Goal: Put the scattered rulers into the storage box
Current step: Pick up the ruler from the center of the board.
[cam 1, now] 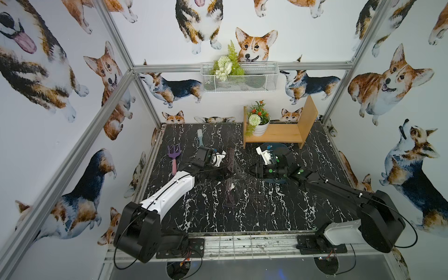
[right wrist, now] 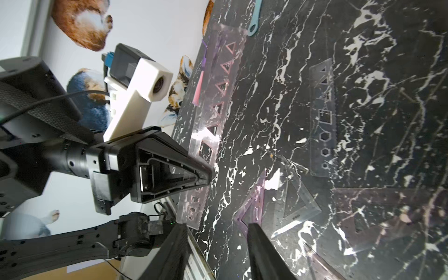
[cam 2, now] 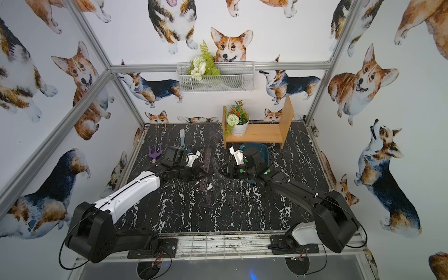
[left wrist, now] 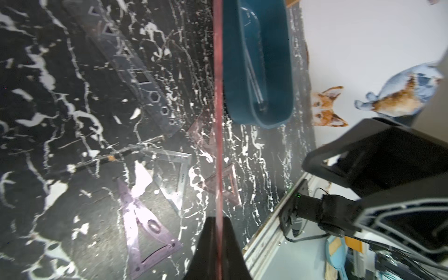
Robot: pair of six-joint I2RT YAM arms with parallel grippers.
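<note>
No word, brand or number can be read anywhere in these views. The clear triangular ruler (left wrist: 183, 179) carries a short dark printed mark along one edge (it also shows from the right wrist camera (right wrist: 294, 219)), but the print is too small and blurred to make out. Fine scale ticks run along an edge of the purple triangular ruler (left wrist: 132, 225) and of the long purple-tinted ruler (right wrist: 234, 77), with no legible figures beside them.
</note>
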